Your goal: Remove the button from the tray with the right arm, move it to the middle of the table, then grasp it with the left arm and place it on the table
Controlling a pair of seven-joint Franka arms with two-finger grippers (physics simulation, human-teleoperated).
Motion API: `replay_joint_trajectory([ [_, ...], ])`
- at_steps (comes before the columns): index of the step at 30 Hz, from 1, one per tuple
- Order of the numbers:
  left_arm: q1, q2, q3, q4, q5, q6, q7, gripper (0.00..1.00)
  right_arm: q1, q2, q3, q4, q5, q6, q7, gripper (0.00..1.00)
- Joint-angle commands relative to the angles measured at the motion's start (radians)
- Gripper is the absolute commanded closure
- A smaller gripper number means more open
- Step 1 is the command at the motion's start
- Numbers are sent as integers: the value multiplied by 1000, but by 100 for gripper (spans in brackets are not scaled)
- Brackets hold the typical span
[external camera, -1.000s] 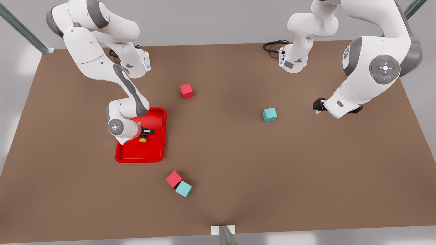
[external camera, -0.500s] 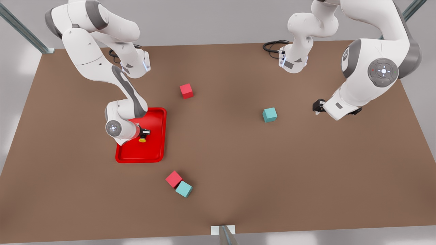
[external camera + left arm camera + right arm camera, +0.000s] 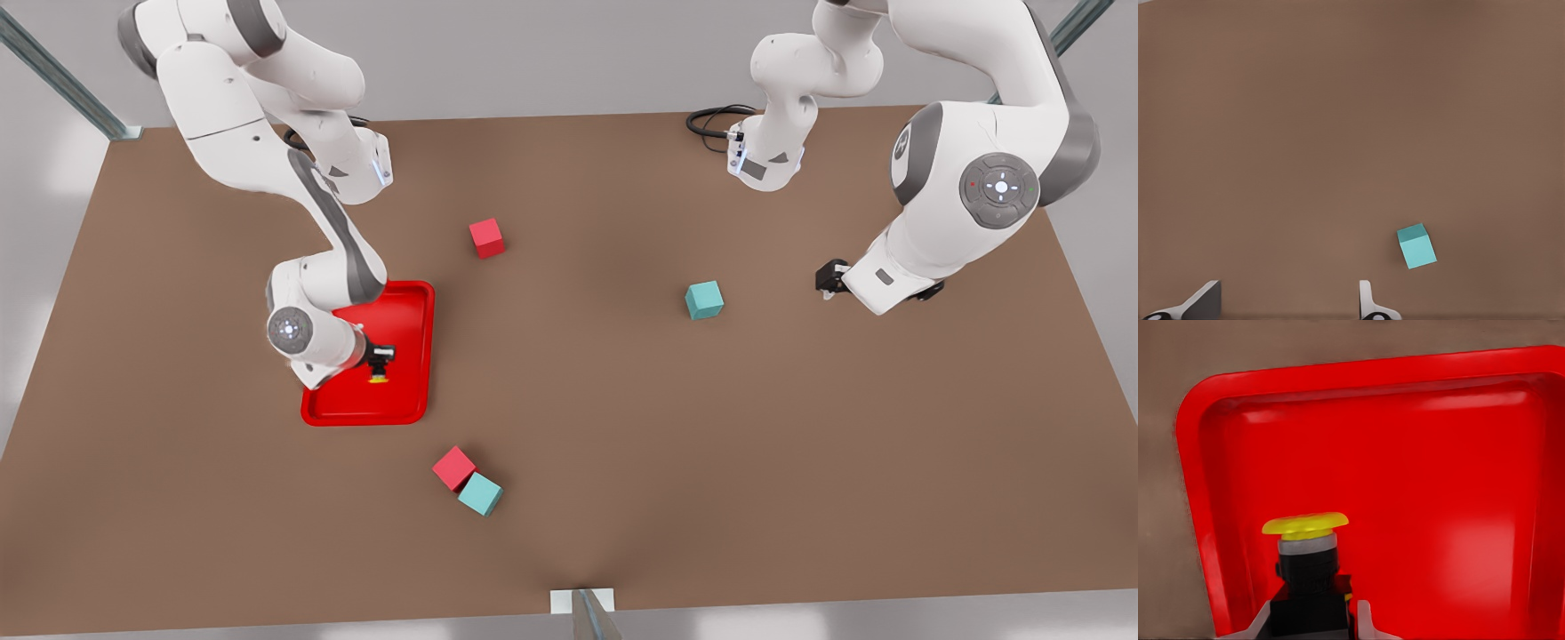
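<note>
In the right wrist view, the right gripper (image 3: 1313, 623) grips the button (image 3: 1307, 570) by its dark body, fingertips cut off at the frame edge, over the red tray (image 3: 1458, 380). In the front view the gripper hides most of the button above the tray at table (image 3: 578, 427) left. Far right, the left gripper (image 3: 1288, 300) waits spread wide near a teal cube (image 3: 1416, 246).
</note>
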Motion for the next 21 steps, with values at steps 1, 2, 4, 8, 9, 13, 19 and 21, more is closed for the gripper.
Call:
replay_joint_trajectory([
  [1,0,-1,0,0,1,-1,-1,0,10,-8,29,37,-1,-80,141,56],
  [2,0,-1,0,0,1,-1,-1,0,33,-8,32,64,1,-94,185,55],
  [4,0,-1,0,0,1,-1,-1,0,70,-6,93,144,7,-140,308,55],
  [8,0,-1,0,0,1,-1,-1,0,181,18,92,261,7,-141,419,56],
  [9,0,0,0,0,1,-1,-1,0,202,26,92,270,6,-138,446,57],
  [13,0,0,0,0,1,-1,-1,0,293,127,87,399,15,-134,561,57],
  [19,0,2,0,0,-1,-1,-3,0,435,369,81,727,9,-137,762,57],
  [21,0,5,0,0,-6,-1,-1,0,549,406,-5,811,28,-138,839,57],
])
